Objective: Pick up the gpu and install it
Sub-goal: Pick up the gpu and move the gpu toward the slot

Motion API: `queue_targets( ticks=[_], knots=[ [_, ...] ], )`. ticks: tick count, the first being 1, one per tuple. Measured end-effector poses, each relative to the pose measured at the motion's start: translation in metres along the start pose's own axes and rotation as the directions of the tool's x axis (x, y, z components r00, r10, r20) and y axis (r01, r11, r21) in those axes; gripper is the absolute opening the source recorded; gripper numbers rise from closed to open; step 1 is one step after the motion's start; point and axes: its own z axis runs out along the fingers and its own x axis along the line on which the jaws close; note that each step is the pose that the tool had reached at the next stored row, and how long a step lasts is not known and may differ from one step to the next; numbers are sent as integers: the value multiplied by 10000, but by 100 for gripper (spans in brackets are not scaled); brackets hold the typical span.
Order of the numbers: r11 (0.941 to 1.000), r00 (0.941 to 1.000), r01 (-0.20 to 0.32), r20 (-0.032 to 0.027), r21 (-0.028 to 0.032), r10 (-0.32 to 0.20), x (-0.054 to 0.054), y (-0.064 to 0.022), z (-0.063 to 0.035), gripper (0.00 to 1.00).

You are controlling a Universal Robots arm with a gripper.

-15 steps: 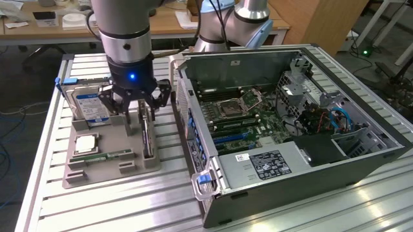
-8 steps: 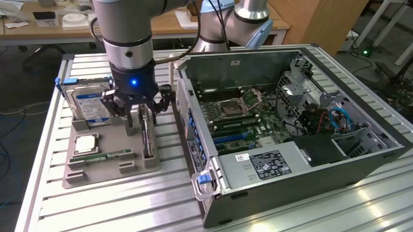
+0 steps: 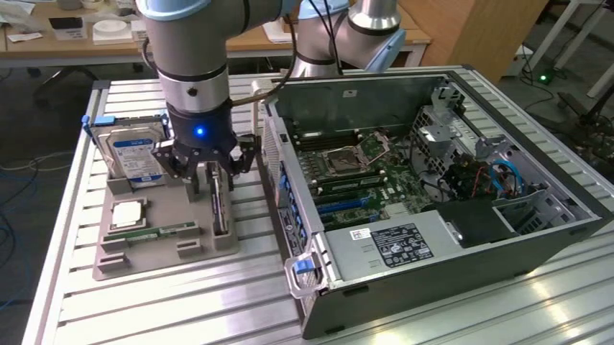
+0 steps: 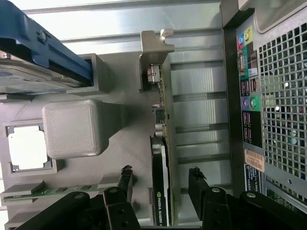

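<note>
Fingers (image 4: 196, 184) of my gripper (image 3: 213, 188) stand apart, one on each side of the gpu (image 3: 220, 208), and the wrist view shows a narrow gap between each finger and the card, so I am straddling it without clamping it. The gpu (image 4: 160, 201) stands on its edge in a slot of the grey holder tray (image 3: 154, 251), on the side of the tray nearest the open computer case (image 3: 461, 287). Elsewhere on that tray, the hard drive (image 3: 134, 154) with the blue-white label stands upright at the far end, a processor chip (image 3: 128, 213) lies flat in its pocket, and the green memory stick (image 3: 154, 233) lies just beside the chip. Tray and case both rest on the slatted aluminium table (image 3: 144, 309), the case to the exterior view's right, its motherboard exposed
</note>
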Motion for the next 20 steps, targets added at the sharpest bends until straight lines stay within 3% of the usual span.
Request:
queue_targets(
  ticks=[13,20],
  knots=[
    [9999,9999,-101,2,1,101,1,-6,236,59],
    [9999,9999,-102,1,5,102,2,-7,303,59]
  ],
)
